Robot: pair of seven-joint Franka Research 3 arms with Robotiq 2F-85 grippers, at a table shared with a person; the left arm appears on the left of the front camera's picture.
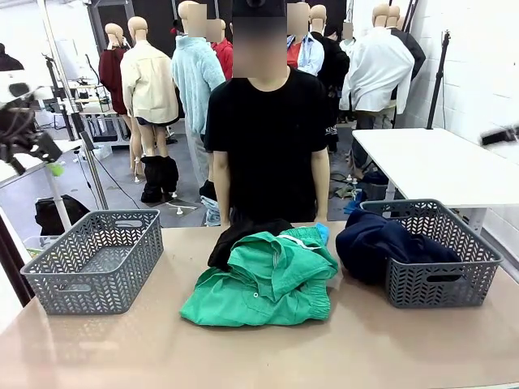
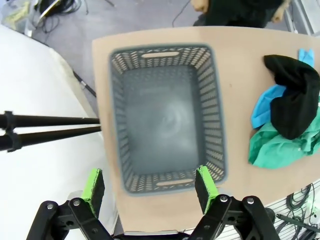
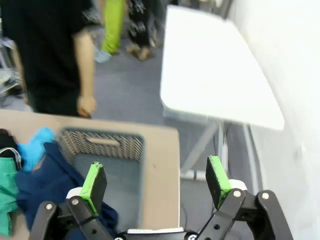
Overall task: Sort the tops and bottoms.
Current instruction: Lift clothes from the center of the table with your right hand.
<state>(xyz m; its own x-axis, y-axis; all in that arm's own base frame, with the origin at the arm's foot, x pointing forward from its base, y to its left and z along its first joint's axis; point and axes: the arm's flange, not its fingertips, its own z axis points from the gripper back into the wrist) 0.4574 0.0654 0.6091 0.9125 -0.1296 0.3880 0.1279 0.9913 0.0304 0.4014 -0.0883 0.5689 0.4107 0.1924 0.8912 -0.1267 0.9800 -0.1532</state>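
Front view: the gray left basket (image 1: pixel 49 271) sits at the desk's (image 1: pixel 259 356) left edge with nothing in it. My guess is it's the bin for tops. The right basket (image 1: pixel 442 292) sits at the right edge, and the dark navy bottoms (image 1: pixel 377 243) hang over its inner rim toward the middle, so they look sorted already. The rest lies heaped mid-desk toward the far edge. The emerald green bottoms (image 1: pixel 268 284) are on top and the black bottoms (image 1: pixel 243 233) are tucked at the far left of the heap. The sky-blue shirt (image 1: pixel 323 233) is just a sliver at the far right, mostly buried. You'd likely need to get past the green to reach it. The person (image 1: pixel 268 121) stands at the far edge, arms down.

Left wrist view: the left gripper (image 2: pixel 149 186) hovers over the left basket's near end. Its jaws are wide apart and hold nothing. From here the black bottoms lie across the blue shirt.

Right wrist view: the right gripper (image 3: pixel 155 181) hangs above the right basket near the desk's right edge. Its jaws are also wide apart and empty. The person's hand (image 3: pixel 86 105) hangs just past the far edge.
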